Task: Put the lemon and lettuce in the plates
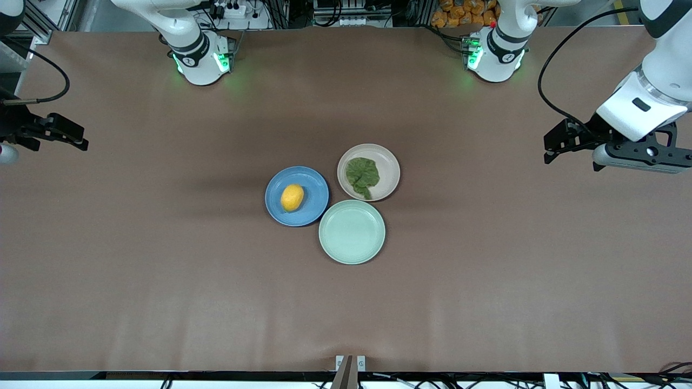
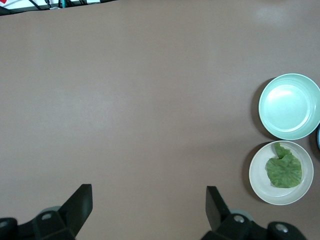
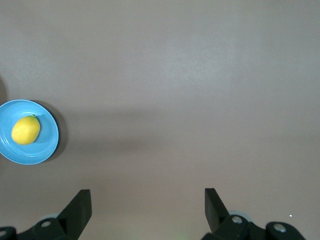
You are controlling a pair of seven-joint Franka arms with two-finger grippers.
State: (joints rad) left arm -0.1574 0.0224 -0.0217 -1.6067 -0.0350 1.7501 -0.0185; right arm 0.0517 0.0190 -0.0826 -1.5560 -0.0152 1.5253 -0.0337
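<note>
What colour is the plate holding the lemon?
Blue; the blue plate under the lemon shows best in the front view.

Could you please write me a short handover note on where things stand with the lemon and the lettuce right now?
Left gripper: open, holding nothing, waiting over bare table at the left arm's end.
Right gripper: open, holding nothing, over bare table at the right arm's end.
Lemon: lying in the blue plate at mid-table.
Lettuce: lying in the beige plate, beside the blue one.
Mint-green plate: nearest the front camera, nothing in it.
Done: both items sit in their plates.
Left: nothing that I can see; both arms are clear of the plates.
</note>
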